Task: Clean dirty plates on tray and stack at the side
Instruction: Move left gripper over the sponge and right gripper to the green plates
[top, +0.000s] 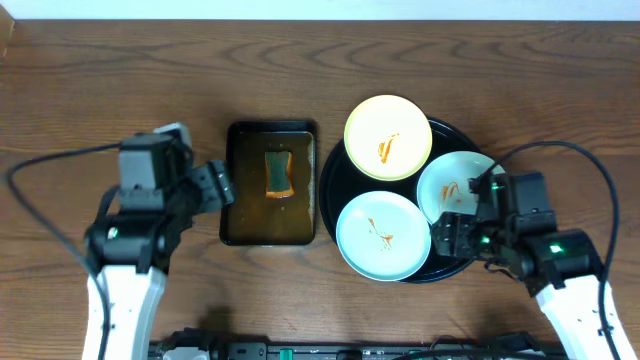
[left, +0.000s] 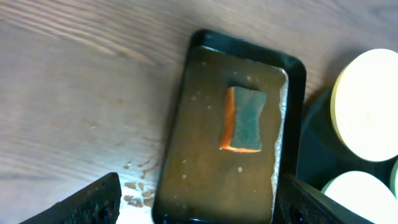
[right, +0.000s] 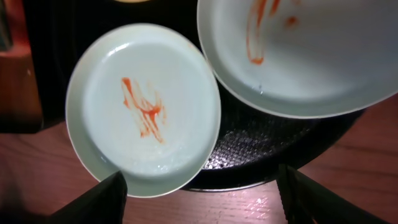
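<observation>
Wooden counter (top: 100, 80): three smeared plates (top: 384, 236) lie on the tray (top: 333, 190), none wiped yet. The left end effector (top: 218, 186) hangs released at the pan (top: 240, 225), and the right end effector (top: 447, 233) hangs released over the tray's rim. Likely next, the left takes the sponge (top: 279, 173) while the right grips a plate.

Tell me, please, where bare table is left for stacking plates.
Bare wood lies far-left of the pan and far-right beyond the tray. Crowded: the tray, filled by three plates, and the narrow gap between pan and tray.

Open table (top: 70, 90) at upper left, sponge pan (top: 250, 215) filling centre, three plates (top: 384, 236) crowding black tray (top: 447, 137) at right, pan and tray nearly touching
</observation>
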